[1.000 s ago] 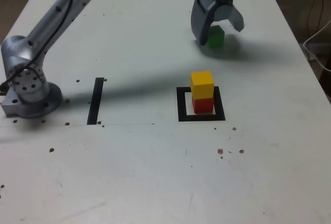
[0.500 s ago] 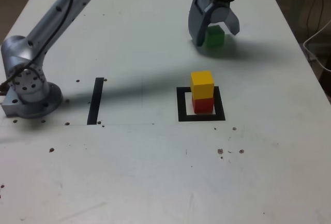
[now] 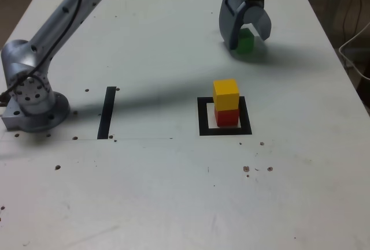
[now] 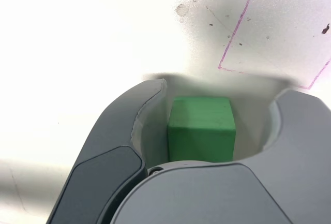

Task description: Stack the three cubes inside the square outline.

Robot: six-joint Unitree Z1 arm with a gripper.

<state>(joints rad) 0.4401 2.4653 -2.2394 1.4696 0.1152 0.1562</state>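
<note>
nearest the exterior camera, the white table [image 3: 173, 192] is showing small dark specks along its front. further back, the square outline [image 3: 225, 117] of black tape is sitting with the red cube [image 3: 227, 117] inside it and the yellow cube [image 3: 225, 94] resting squarely on top. toward the exterior view's left, a straight black tape strip [image 3: 107, 112] is lying near the arm's grey base [image 3: 32, 97]. at the far side, the gripper [image 3: 245, 33] is pointing down over the green cube [image 3: 245, 42], which is standing on the table well apart from the stack. in the wrist view the green cube [image 4: 201, 129] is sitting between the two fingers [image 4: 129, 125], which are standing partly apart with a narrow gap showing on each side, not clamping it.
</note>
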